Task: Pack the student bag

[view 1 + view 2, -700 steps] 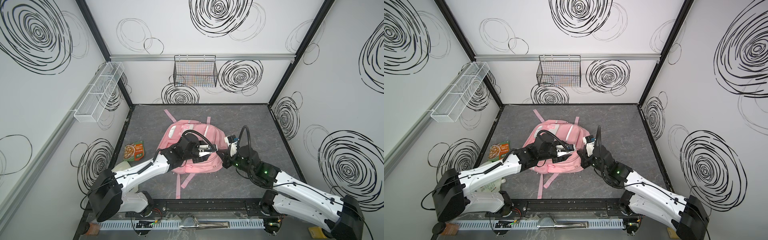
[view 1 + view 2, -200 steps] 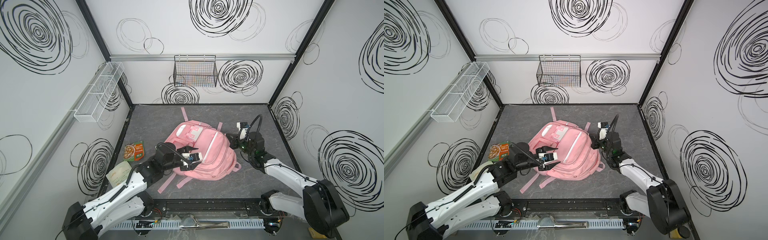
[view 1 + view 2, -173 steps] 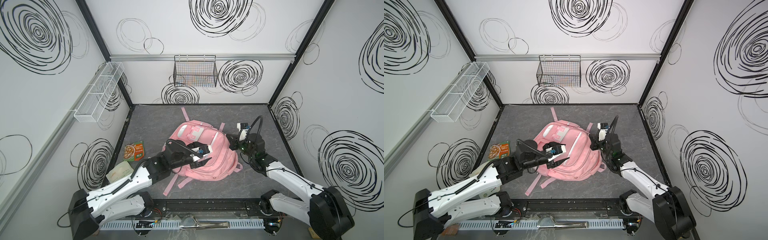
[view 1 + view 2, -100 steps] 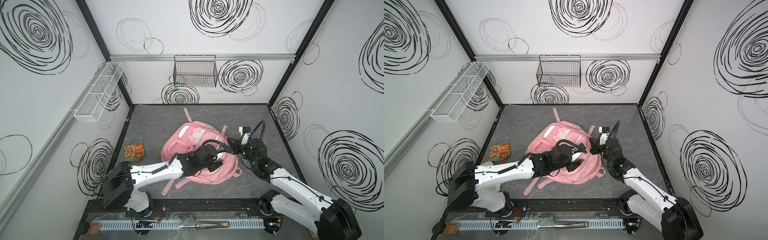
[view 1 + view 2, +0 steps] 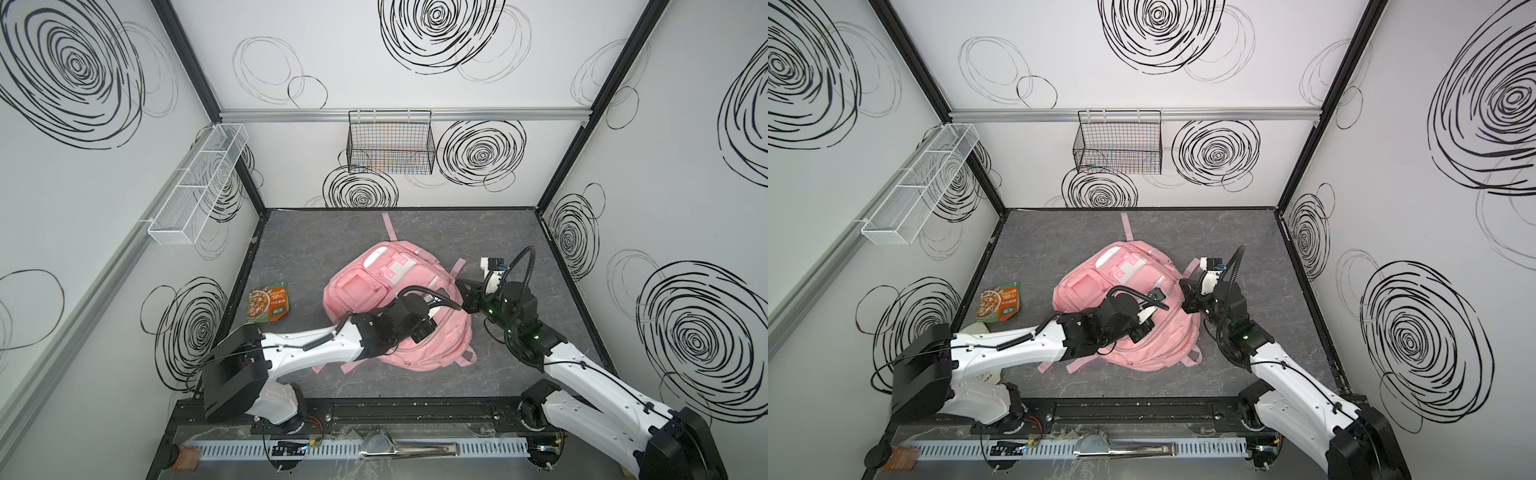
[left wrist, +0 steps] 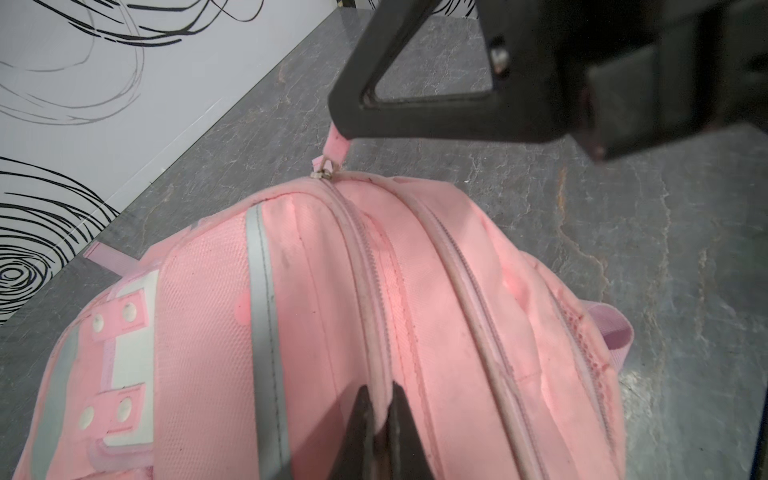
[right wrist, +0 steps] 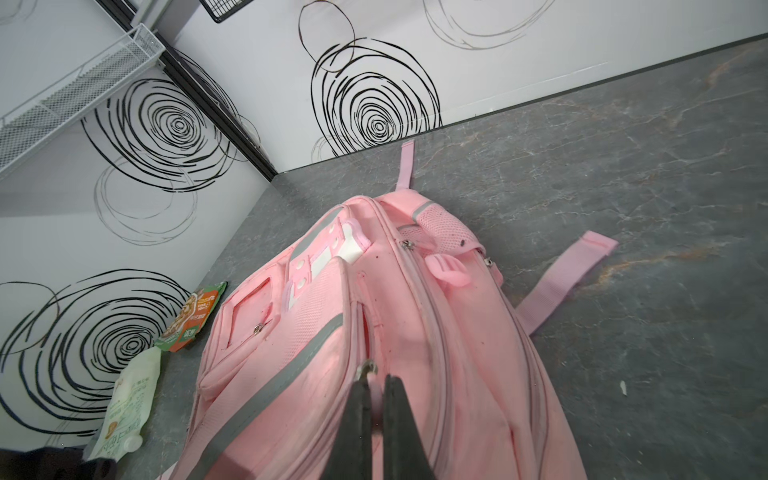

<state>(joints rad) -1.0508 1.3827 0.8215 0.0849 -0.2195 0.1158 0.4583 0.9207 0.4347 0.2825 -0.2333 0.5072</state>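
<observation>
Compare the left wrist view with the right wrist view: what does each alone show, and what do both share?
Left wrist only: the left gripper, shut, with its tips on a zip seam, and a pink loop at the bag's edge.
Right wrist only: a green snack packet, a white pouch and a white wire shelf on the wall.
Both: the student bag lying on the grey tabletop, with the right gripper shut on its pink zipper pull.
</observation>
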